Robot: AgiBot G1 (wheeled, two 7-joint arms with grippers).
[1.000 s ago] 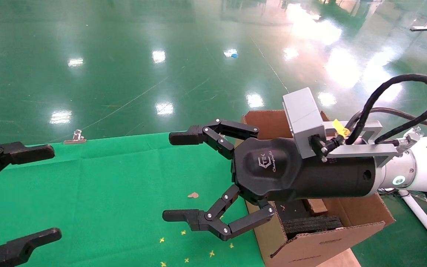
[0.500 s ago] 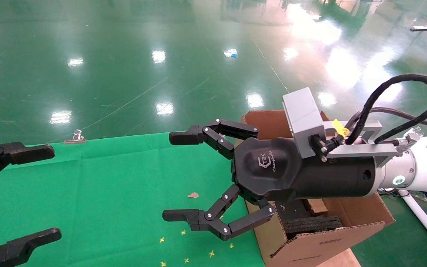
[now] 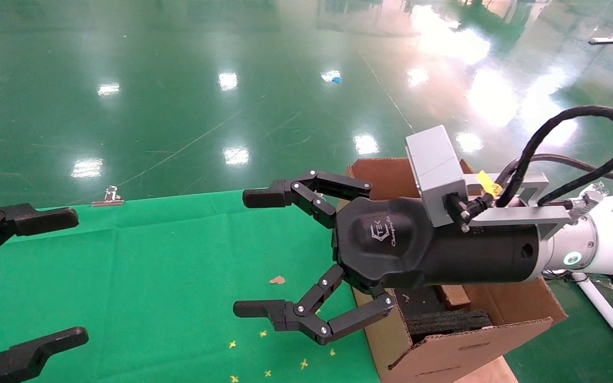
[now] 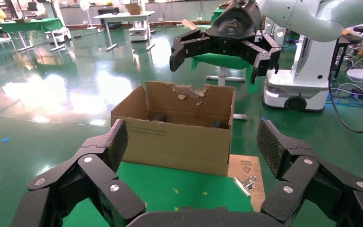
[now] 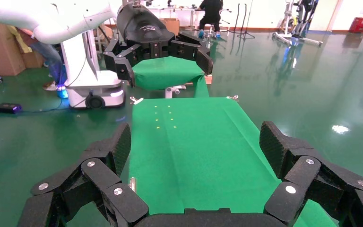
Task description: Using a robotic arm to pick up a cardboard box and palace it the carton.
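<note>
The carton (image 3: 461, 351) stands open at the table's right end, with black foam (image 3: 445, 322) inside; it also shows in the left wrist view (image 4: 179, 137) with a torn back flap. A small brown cardboard piece (image 3: 453, 296) shows inside the carton, mostly hidden under my right wrist; I cannot tell if it is the cardboard box. My right gripper (image 3: 241, 253) on the white robotic arm (image 3: 610, 239) is open and empty, held above the green cloth just left of the carton. My left gripper (image 3: 79, 276) is open and empty at the table's left edge.
A green cloth (image 3: 152, 266) covers the table, with a brown scrap (image 3: 277, 280) and small yellow marks (image 3: 264, 367) on it. A metal clip (image 3: 108, 197) holds the cloth's far edge. Shiny green floor lies beyond.
</note>
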